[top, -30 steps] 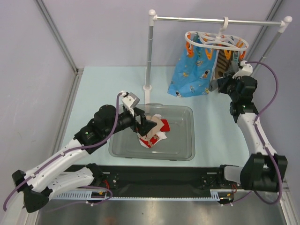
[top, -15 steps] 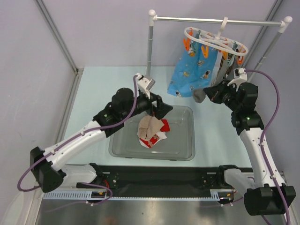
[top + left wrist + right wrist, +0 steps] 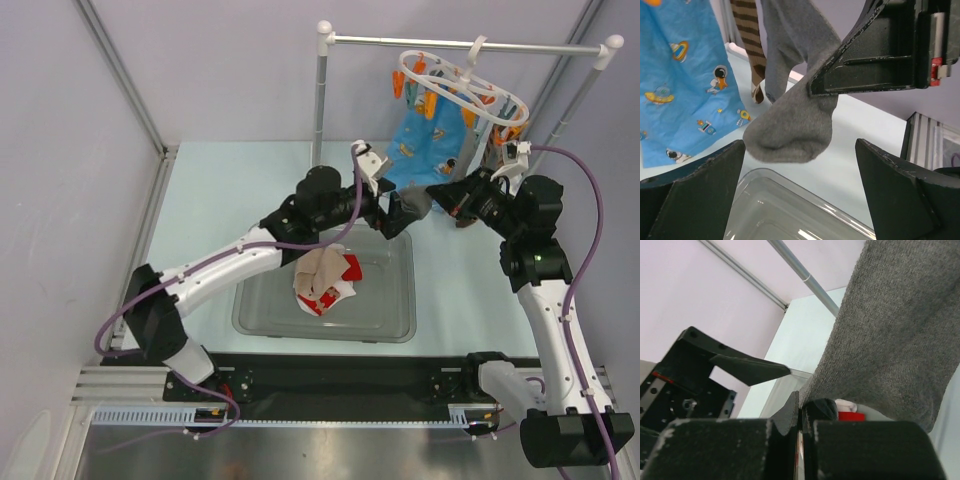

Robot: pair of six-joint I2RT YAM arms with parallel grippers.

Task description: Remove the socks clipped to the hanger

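Grey knit fills the space where the two arms meet. The right gripper (image 3: 801,412) has its jaws pressed tight on the grey sock (image 3: 790,130), pinching it at a fold above the foot, so the toe hangs below the black fingers in a rounded lump. The left gripper (image 3: 800,144) stands spread wide; its fingers (image 3: 700,195) sit far apart on either side of that toe and touch nothing. The sock's leg runs up out of the left wrist view, so I cannot tell whether a peg grips it.

Both grippers hover over the far right corner of the tray (image 3: 411,290), just in front of the hanger (image 3: 466,86); the hanger hangs tilted from the rail stand (image 3: 320,110), whose post rises close behind the left arm; bare pale table (image 3: 220,200) lies open to the left.

A wide blue cloth (image 3: 675,85), printed with spacemen and saucers, hangs flat just left of the grey sock; a brown-and-cream striped sock (image 3: 747,30) hangs behind, between the two. In the tray a heap of socks (image 3: 322,280), beige over white and red, lies near the centre, apart from both grippers.
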